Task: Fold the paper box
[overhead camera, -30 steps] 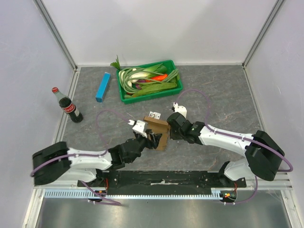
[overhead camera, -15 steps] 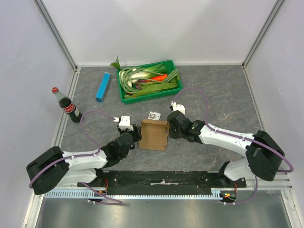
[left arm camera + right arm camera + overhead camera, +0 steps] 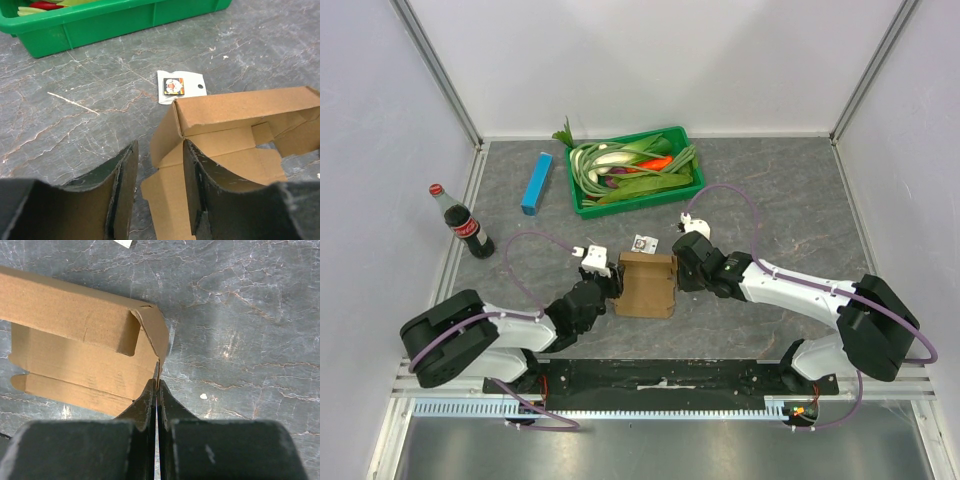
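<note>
Box [image 3: 646, 284] now sits half-open on the tabletop [image 3: 770, 200] between the arms, no longer tipped up. Right fingers [image 3: 142, 409] pinch its right edge tight. Left fingers [image 3: 125, 195] have let go and slid to its left side, parted, closing in for the next fold.

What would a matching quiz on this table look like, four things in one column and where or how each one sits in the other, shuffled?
Things:
1. cola bottle
2. slim blue box
3. green tray
4. paper box

Place or state:
A. pinched at one edge by the right gripper
B. standing upright, farthest left
C. filled with vegetables
D. lying flat just left of the tray

Pairs: 1-B, 2-D, 3-C, 4-A
</note>
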You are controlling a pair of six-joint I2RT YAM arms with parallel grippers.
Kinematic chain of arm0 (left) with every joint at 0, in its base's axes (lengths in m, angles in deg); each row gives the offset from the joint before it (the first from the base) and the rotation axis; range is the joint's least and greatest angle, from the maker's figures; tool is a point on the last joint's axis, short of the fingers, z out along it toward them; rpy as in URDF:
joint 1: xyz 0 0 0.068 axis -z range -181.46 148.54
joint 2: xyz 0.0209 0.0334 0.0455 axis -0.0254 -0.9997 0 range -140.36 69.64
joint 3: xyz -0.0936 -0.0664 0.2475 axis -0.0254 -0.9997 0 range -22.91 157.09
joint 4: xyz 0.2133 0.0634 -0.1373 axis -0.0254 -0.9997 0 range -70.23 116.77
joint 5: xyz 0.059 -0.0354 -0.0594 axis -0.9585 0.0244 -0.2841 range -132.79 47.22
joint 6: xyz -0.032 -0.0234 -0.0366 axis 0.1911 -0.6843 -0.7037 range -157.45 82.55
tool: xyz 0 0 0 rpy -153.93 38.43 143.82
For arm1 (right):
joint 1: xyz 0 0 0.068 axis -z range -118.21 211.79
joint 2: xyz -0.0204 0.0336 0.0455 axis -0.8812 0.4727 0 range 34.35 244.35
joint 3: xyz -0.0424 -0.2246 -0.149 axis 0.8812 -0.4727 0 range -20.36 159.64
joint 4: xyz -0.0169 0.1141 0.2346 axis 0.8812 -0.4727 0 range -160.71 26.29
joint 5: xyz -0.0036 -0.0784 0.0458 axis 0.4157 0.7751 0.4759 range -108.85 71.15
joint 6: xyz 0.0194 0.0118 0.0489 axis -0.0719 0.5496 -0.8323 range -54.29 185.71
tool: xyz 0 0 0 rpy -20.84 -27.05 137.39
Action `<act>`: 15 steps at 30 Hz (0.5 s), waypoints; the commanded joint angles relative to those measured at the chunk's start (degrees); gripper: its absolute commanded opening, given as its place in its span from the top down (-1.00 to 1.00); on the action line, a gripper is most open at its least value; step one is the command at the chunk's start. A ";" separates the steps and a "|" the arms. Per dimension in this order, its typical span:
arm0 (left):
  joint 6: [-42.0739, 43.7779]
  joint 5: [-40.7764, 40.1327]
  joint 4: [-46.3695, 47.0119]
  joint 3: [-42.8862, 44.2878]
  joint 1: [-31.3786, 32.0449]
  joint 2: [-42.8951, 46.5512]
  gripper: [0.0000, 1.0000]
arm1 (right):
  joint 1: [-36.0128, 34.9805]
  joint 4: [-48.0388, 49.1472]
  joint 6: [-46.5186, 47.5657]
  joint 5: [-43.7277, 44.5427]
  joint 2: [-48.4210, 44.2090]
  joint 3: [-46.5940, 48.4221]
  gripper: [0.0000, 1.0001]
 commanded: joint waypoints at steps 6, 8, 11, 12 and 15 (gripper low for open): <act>11.19 -3.82 13.22 2.81 -0.23 -8.39 0.15 | 0.54 0.39 0.81 -1.10 -1.37 1.93 1.00; 12.07 -3.82 14.45 3.16 -0.23 -10.06 0.17 | 0.54 0.48 0.81 -1.19 -1.45 1.84 1.00; 13.21 -3.65 15.68 3.86 -0.23 -12.08 0.20 | 0.54 0.48 0.99 -1.46 -1.28 1.75 1.00; 13.56 -3.82 16.03 4.04 -0.23 -12.70 0.24 | 0.54 0.48 0.99 -1.54 -1.36 1.75 1.00; 14.53 -4.61 16.12 5.01 -0.23 -14.11 0.42 | 0.71 0.39 1.25 -1.81 -1.36 1.84 1.00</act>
